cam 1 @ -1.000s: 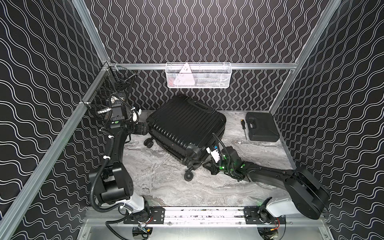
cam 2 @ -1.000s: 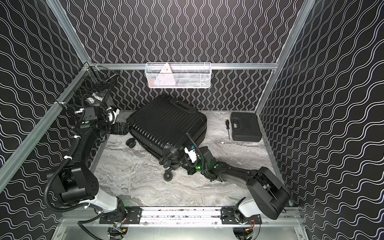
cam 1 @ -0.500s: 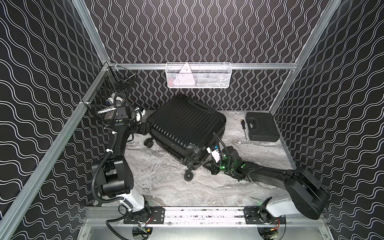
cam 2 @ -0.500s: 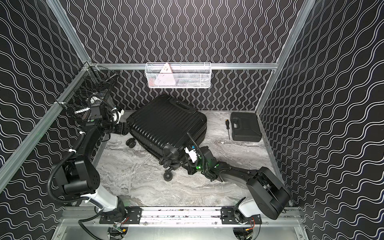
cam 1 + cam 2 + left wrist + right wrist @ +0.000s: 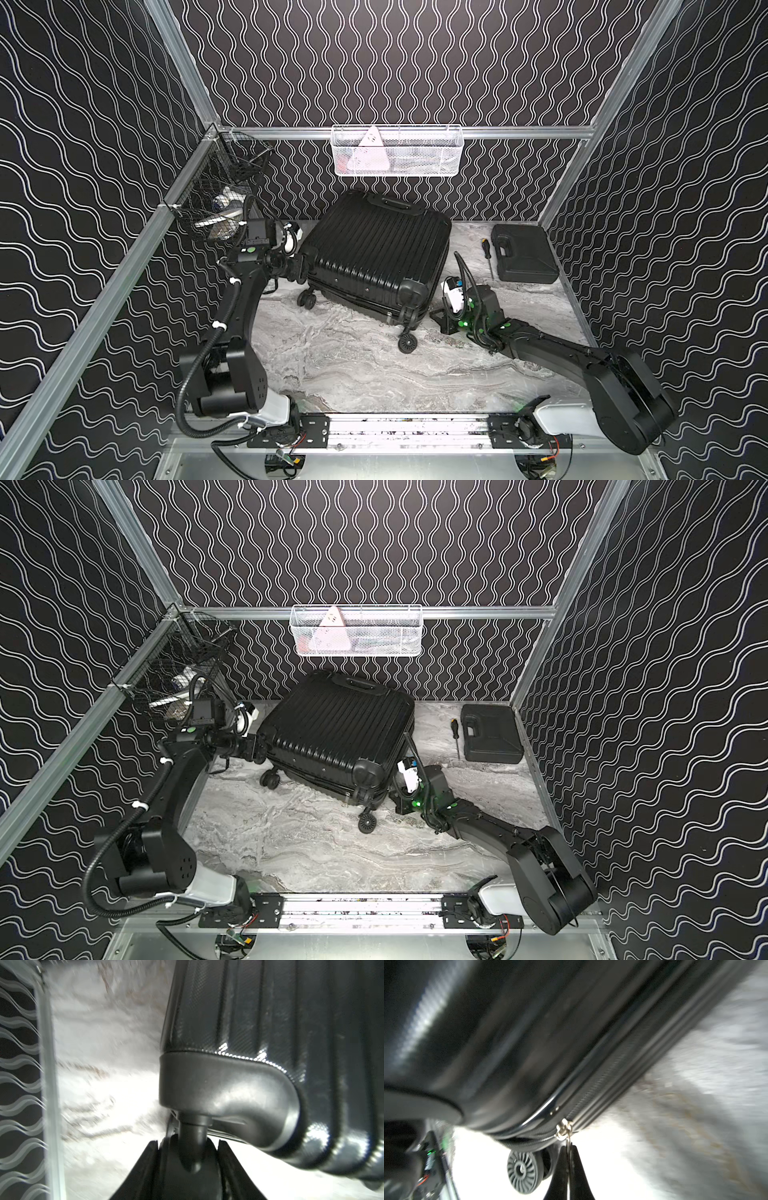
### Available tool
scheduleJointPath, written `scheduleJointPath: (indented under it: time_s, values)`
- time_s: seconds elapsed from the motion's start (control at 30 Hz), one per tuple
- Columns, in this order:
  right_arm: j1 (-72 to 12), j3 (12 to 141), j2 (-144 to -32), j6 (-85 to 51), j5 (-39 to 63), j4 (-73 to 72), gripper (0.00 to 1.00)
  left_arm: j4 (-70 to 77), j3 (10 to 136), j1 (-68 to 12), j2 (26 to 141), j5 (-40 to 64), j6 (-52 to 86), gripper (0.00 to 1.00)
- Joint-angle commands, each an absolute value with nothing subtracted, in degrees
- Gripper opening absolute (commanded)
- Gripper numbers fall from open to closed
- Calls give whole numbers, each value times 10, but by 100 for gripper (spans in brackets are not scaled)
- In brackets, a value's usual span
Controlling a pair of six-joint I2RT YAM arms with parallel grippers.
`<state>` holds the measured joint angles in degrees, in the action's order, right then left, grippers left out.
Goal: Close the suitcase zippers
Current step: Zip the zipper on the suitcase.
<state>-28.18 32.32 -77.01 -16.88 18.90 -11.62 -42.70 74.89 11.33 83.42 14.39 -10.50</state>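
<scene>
Pinching the silver zipper pull point(image 5: 563, 1128), my right gripper point(image 5: 568, 1147) is clamped tight at the near corner of the suitcase point(image 5: 376, 253). Farther back, my left gripper point(image 5: 188, 1142) squeezes a caster wheel point(image 5: 187, 1172). The suitcase lies mid-table point(image 5: 353, 365), toward the back wall.

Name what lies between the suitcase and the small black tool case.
A screwdriver lies there on the tabletop, visible in both top views.

Grey marbled tabletop point(image 5: 353, 370): black suitcase point(image 5: 374, 249) at back centre, screwdriver point(image 5: 485, 247) beside flat tool case point(image 5: 521, 257) back right.
</scene>
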Motion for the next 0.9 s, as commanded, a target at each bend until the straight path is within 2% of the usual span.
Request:
scheduleJointPath:
  time_s: [0.0, 0.2, 0.4, 0.6, 0.73, 0.87]
  values:
    - [-264, 330, -771, -147, 168, -67, 0, -445, 715, 108, 798, 184, -17, 35]
    - [-198, 337, -780, -152, 170, -47, 0, -442, 653, 47, 742, 202, 57, 35]
    - [-182, 332, -772, -140, 195, -47, 0, -452, 615, -10, 709, 173, 101, 35]
    - [-171, 330, -768, -146, 196, -44, 0, -464, 621, -15, 727, 152, 69, 47]
    - [-170, 335, -770, -145, 200, -36, 0, -456, 622, -15, 733, 163, 35, 65]
    - [-168, 334, -769, -147, 202, -37, 0, -465, 628, -15, 737, 173, 5, 67]
